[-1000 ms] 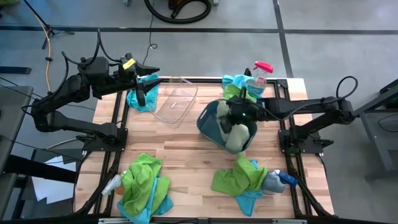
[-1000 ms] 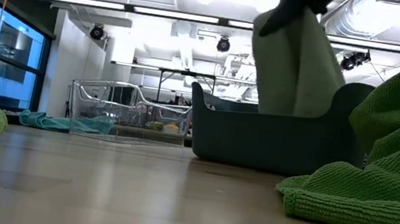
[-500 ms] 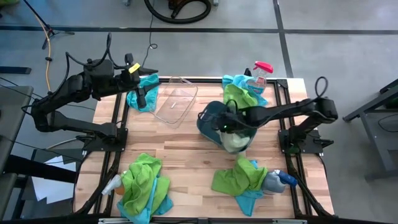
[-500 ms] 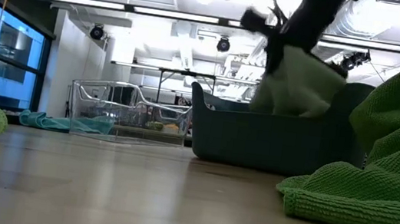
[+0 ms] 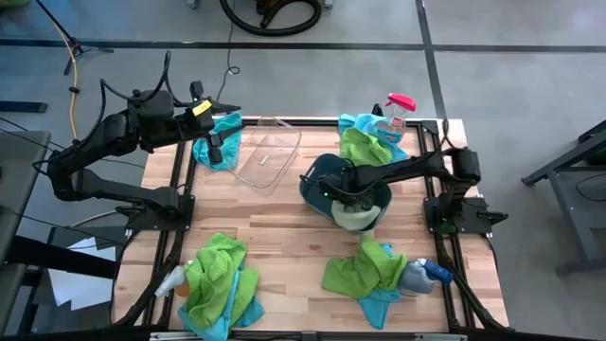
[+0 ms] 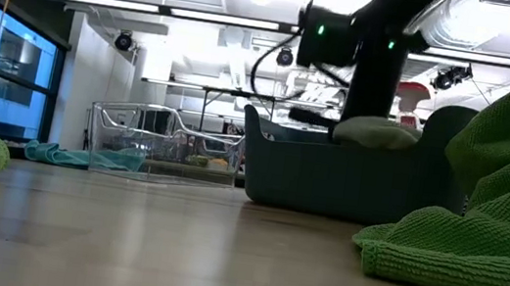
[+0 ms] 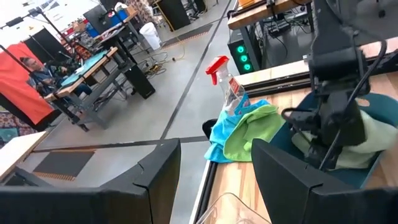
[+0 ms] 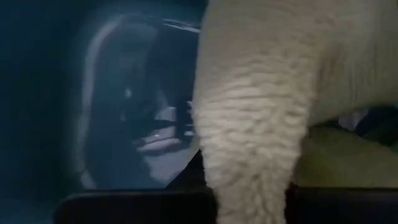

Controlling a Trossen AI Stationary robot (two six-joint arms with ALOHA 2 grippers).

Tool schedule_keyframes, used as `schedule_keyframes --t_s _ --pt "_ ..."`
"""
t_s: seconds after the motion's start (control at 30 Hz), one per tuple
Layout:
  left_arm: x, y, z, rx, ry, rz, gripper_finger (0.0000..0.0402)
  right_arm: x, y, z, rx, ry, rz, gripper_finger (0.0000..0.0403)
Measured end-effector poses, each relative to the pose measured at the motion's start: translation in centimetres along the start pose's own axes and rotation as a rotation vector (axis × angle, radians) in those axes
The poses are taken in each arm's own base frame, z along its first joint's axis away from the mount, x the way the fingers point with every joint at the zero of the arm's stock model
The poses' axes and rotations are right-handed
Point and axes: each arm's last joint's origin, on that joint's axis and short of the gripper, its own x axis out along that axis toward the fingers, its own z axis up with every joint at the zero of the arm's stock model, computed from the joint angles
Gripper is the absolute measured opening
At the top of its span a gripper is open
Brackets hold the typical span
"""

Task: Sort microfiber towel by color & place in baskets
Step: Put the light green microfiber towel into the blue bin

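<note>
- Two baskets are seen on the table: a dark teal-grey basket near the middle and a clear basket just beside it toward the left arm.
- The right gripper is lowered into the dark basket, where a pale green towel is bunched against the wall; the same towel fills the right wrist view between the fingers, but whether it is pinched or released cannot be told.
- The left gripper is held over a turquoise towel at the far left corner, its fingers spread with nothing between them.
- Four towel heaps are counted outside the baskets: that turquoise one, a green-and-turquoise heap at the far right by a pink-topped spray bottle, a near-left heap and a near-right heap.
- The clear basket appears to hold no towel.
</note>
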Motion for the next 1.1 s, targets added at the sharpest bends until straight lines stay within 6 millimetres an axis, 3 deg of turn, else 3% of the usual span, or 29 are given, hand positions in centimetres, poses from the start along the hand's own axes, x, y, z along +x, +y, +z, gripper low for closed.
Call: schedule_keyframes --t_s 0.33,0.53,0.83,1.1 --pt "0.0 0.0 0.0 -0.012 0.001 0.0 0.0186 1.6 0.1 0.1 0.005 -0.009 -0.044 0.0023" --pt "0.0 0.0 0.0 -0.013 0.002 0.003 0.0186 1.8 0.2 0.2 0.011 -0.006 -0.044 0.0093" --pt "0.0 0.1 0.0 0.023 0.016 0.032 0.0186 0.2 2.0 0.3 -0.05 -0.007 -0.01 0.0222" --pt "0.0 0.1 0.0 0.03 0.017 0.035 0.0186 -1.7 3.3 0.5 -0.057 -0.041 0.001 0.024"
